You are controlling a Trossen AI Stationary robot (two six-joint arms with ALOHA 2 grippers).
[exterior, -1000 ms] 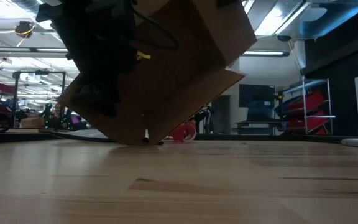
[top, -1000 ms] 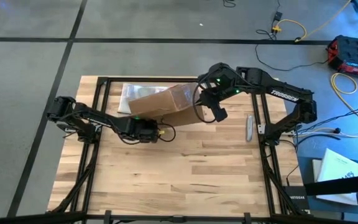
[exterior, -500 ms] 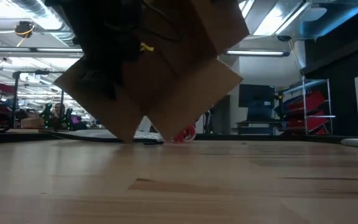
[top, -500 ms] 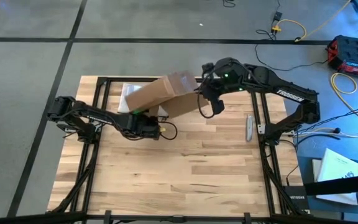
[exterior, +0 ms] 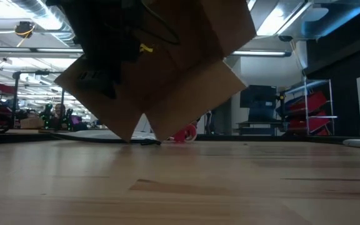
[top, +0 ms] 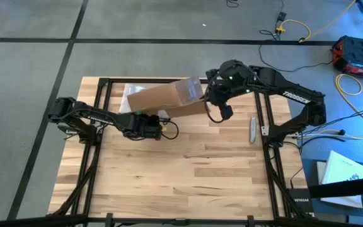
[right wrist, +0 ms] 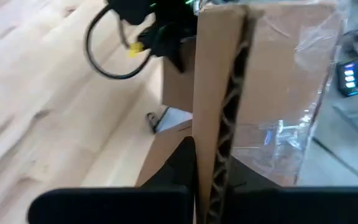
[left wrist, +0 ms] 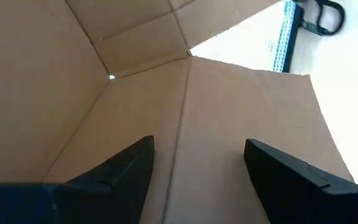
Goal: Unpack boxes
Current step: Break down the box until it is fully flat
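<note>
The brown cardboard box (top: 162, 96) hangs tilted over the far middle of the table, with clear tape shining on its right end (top: 188, 90). In the low view, the box (exterior: 174, 62) has its lowest corner (exterior: 130, 137) and a hanging flap (exterior: 192, 94) down near the table top. My right gripper (top: 212, 104) is shut on the box's right side. My left gripper (top: 151, 126) is open and reaches into the box's open underside; its wrist view shows bare cardboard (left wrist: 197, 93) ahead of the gripper (left wrist: 199, 142). My right gripper pinches a cardboard flap by its cut edge (right wrist: 219, 124) between its two fingers, a dark finger (right wrist: 173, 165) showing beside the corrugation. It comes slanting down from the table's right. The box hangs tilted from this hold. Whether my left gripper's fingers touch the cardboard, I cannot tell.
A clear plastic bag (top: 130, 91) lies on the table behind the box's left end. A small silvery tool (top: 252, 129) lies near the right frame. A small red object (exterior: 183, 134) shows beyond the box in the low view. The near half of the table (top: 188, 176) is bare wood.
The box has tipped and swung toward the table's far edge. Its left end has gone farther back, and its flap hangs lower in the low view. My left gripper has risen a little and tipped while inside the box's opening. Neither gripper has opened or shut.
</note>
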